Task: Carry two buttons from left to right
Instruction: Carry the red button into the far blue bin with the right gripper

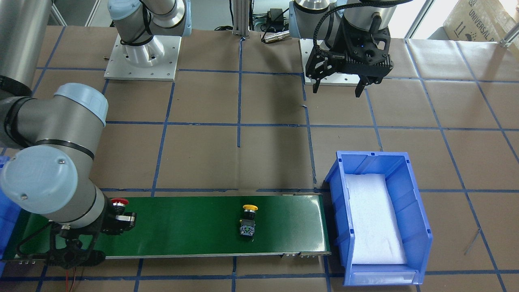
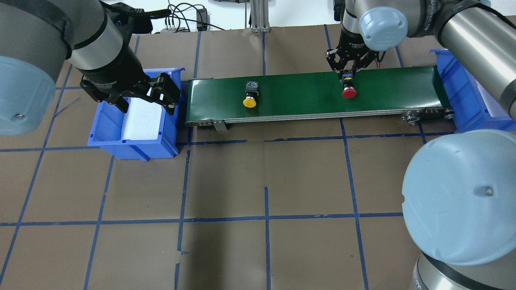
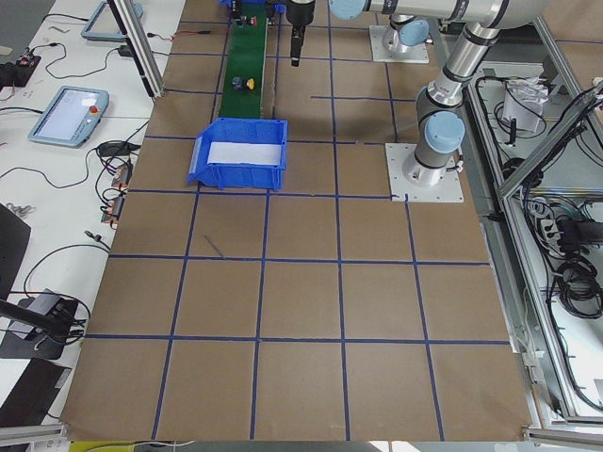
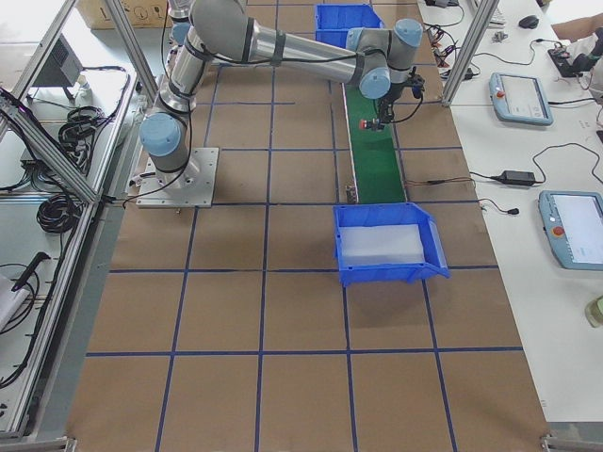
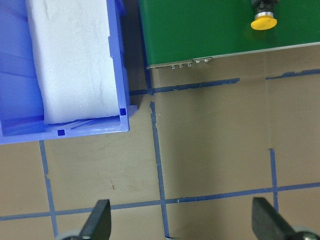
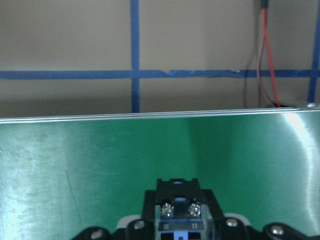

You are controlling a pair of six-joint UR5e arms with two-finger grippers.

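Note:
The red button [image 2: 348,92] is being lifted off the green conveyor belt [image 2: 306,94], right of its middle, cap toward me. My right gripper [image 2: 347,76] is shut on its black body; the right wrist view shows that body [image 6: 177,210] between the fingers. The front view shows the red cap [image 1: 119,201] beside the gripper [image 1: 117,221]. The yellow button [image 2: 250,96] lies free on the belt's left part, also seen in the front view [image 1: 248,221] and the left wrist view [image 5: 263,20]. My left gripper [image 2: 133,94] hangs open and empty above the bare table beside the left blue bin [image 2: 105,129].
The left blue bin [image 1: 421,227] has a white foam liner and stands at the belt's left end. A second blue bin [image 2: 463,96] stands at the belt's right end. Brown paper with blue tape lines covers the table [image 2: 266,201].

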